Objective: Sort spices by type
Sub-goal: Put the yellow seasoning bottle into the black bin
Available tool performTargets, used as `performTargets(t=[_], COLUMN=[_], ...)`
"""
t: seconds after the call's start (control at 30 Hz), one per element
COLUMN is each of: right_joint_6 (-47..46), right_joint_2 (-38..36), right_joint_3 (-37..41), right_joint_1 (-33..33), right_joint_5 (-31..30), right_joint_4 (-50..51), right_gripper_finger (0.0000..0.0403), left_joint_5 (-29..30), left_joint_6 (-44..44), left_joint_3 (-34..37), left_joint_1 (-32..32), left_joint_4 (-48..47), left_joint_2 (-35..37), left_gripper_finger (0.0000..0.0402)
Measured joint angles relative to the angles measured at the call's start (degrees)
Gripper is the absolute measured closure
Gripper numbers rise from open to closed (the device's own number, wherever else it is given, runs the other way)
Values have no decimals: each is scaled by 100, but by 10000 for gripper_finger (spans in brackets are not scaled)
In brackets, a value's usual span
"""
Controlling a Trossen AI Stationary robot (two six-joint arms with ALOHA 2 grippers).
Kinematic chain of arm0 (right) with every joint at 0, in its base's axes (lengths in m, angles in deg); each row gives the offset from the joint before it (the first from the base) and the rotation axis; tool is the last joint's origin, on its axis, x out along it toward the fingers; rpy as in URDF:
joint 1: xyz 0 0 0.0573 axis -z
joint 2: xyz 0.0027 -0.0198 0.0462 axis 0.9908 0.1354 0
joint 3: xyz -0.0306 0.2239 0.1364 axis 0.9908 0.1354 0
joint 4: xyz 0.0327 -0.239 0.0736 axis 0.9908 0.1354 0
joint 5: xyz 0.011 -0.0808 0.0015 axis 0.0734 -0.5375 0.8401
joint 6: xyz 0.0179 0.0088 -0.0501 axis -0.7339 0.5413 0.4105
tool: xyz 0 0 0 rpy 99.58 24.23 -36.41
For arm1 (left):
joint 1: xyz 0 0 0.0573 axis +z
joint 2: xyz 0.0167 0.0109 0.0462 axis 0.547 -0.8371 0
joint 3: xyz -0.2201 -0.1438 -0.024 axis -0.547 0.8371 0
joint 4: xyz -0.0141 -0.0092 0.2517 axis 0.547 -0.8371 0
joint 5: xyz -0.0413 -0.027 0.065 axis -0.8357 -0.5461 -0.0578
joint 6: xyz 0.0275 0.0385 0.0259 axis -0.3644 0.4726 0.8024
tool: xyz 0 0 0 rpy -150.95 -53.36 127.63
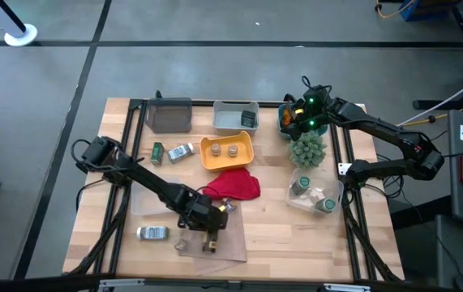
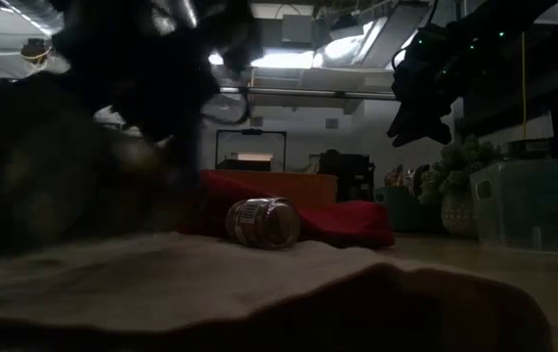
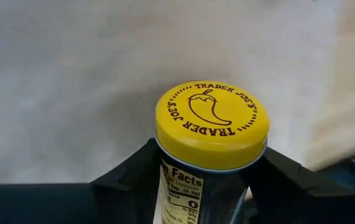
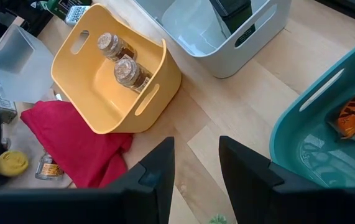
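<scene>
Over on the left, a silver-capped jar (image 1: 152,234) lies on its side at the near edge, and just right of it the left gripper (image 1: 210,227) is down over a pale mat (image 1: 233,243), its jaws set either side of the yellow-capped bottle (image 3: 211,134) with a red cloth (image 1: 237,186) bunched just behind. Mid-table, the yellow bin (image 1: 226,152) holds two small pots (image 4: 122,59), a grey tray (image 1: 235,116) beyond it. On the right, the right gripper (image 4: 196,165) hangs empty, jaws part open, above the far teal bin (image 4: 326,130), a fuzzy green plant (image 1: 307,150) and a clear tub (image 1: 315,195) of green-lidded jars (image 1: 302,186) nearer.
</scene>
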Motion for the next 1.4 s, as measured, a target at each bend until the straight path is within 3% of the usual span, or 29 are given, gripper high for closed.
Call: performTargets(t=[0.27,0.47,0.77,1.0,1.2,1.4], right_joint_6=[2,2,-1,-1,-1,-1], right_joint_2=[-1,-1,2,2,2,2], right_joint_3=[0,0,2,2,2,2], right_joint_1=[0,0,0,2,2,0], right_joint_5=[2,2,3,2,-2,-4], right_joint_4=[0,2,15,109,109,107], right_gripper_finger=[276,276,276,276,276,276], left_joint_5=[809,1538,2078,2650,3709,4790], left_joint_6=[866,2419,4601,6155,7095,7606], left_joint_3=[0,0,0,-2,-2,-2], left_joint_1=[194,604,1513,2318,2895,3370], left_joint_4=[1150,1709,1616,928,-75,-1064], left_joint_2=[267,642,1565,2475,3104,3264], left_gripper_finger=[216,214,213,213,209,207])
